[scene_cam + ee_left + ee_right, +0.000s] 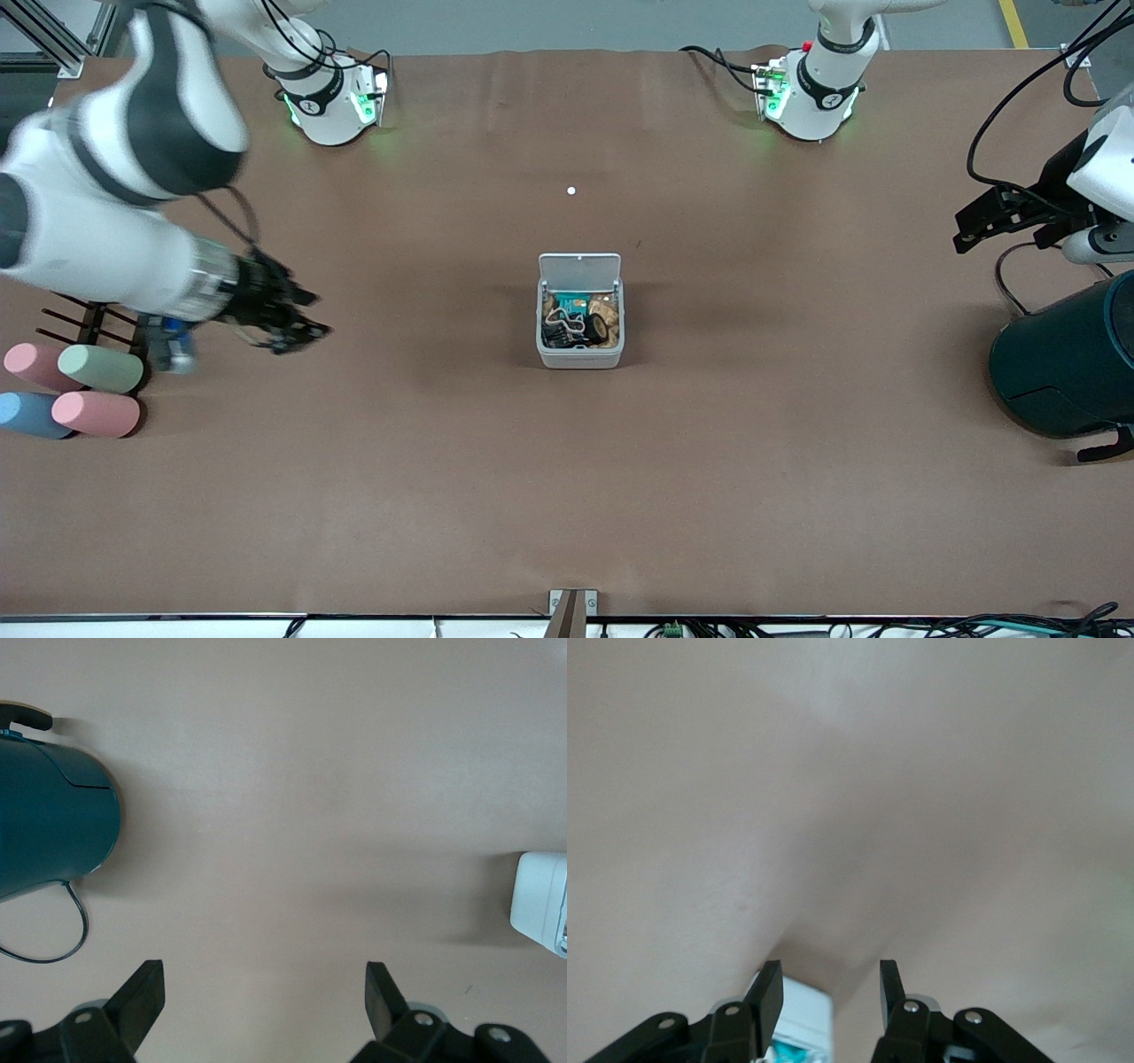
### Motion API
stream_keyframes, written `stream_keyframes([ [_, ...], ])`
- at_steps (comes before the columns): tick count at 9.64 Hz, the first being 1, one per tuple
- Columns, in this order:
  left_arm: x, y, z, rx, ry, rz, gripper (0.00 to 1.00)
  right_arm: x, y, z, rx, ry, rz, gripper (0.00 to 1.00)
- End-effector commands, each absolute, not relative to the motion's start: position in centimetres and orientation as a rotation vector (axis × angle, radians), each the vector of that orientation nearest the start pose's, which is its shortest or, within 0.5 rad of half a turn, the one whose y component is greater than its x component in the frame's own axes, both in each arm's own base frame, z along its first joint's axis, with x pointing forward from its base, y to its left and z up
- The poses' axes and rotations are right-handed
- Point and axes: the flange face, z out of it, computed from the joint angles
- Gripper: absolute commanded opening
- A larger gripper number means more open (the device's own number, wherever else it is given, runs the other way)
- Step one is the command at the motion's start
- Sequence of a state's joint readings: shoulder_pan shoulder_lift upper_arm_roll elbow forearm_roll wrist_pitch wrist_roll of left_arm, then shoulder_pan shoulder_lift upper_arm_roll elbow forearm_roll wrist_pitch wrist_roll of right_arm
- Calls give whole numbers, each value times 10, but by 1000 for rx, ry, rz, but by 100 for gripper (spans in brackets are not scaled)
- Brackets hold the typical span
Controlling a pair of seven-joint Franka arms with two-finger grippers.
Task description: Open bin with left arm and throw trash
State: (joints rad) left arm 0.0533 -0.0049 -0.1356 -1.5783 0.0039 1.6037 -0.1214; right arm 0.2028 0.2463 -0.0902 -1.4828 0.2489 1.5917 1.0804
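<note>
With its hinged flat lid (pixel 579 268) standing open, the small white square plastic bin (pixel 580 356) sits mid-table, and the trash already lies inside: a crumpled dark snack wrapper (pixel 569 309) with teal print, a small dark tape roll (pixel 594 329), and a beige rubber band (pixel 572 324) twisted across them. Task looks essentially finished.

Left gripper (pixel 985 218) (all black) hangs over the table at the left arm's end, above the large dark teal cylinder (pixel 1067 363); its fingers (pixel 142 997) are spread wide with nothing between them. Right gripper (pixel 297 330) hovers over bare table near the pastel foam cylinders (pixel 75 390) at the right arm's end, its fingers (pixel 766 997) apart and empty.

Handling judgement: the bin is likely light, thin-walled and smooth, so it may slide if pushed sideways. The lid is stiff; take it at its free edge, away from the hinge. Wrapper is soft and crushable; the band is floppy.

A tiny white dot (pixel 570 190) lies farther from the camera than the bin.
</note>
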Motion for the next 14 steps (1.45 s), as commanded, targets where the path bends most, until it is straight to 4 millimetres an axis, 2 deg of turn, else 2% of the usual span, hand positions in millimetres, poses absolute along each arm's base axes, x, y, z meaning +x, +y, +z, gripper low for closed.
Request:
stream_keyframes([
  [1, 555, -47, 631, -3150, -48, -35, 100, 572, 42, 581, -2820, 1067, 343, 63],
  [2, 555, -46, 632, -3153, -48, -37, 100, 556, 24, 606, -2878, 943, 302, 80],
  [3, 555, -45, 631, -3153, -48, -35, 100, 540, 15, 620, -2935, 932, 333, 100],
  [4, 555, -45, 631, -3154, -51, -34, 100, 530, 3, 632, -3014, 818, 326, 100],
  [5, 556, -45, 631, -3154, -53, -34, 100, 516, -8, 642, -3062, 575, 370, 100],
  [6, 555, -46, 632, -3153, -53, -37, 100, 511, -38, 646, -3068, 483, 367, 100],
  [7, 555, -47, 632, -3152, -58, -37, 100, 510, -49, 659, -3079, 417, 329, 100],
  [8, 555, -46, 632, -3150, -51, -38, 100, 512, -50, 665, -3096, 436, 289, 100],
  [10, 556, -45, 631, -3147, -48, -36, 100, 531, -41, 672, -3108, 387, 184, 100],
  [11, 555, -45, 631, -3147, -48, -36, 100, 535, -37, 669, -3113, 322, 166, 100],
  [12, 556, -45, 632, -3146, -46, -38, 100, 535, -38, 667, -3125, 96, 165, 100],
  [14, 556, -47, 631, -3146, -43, -36, 100, 542, -27, 661, -3130, 8, 163, 100],
])
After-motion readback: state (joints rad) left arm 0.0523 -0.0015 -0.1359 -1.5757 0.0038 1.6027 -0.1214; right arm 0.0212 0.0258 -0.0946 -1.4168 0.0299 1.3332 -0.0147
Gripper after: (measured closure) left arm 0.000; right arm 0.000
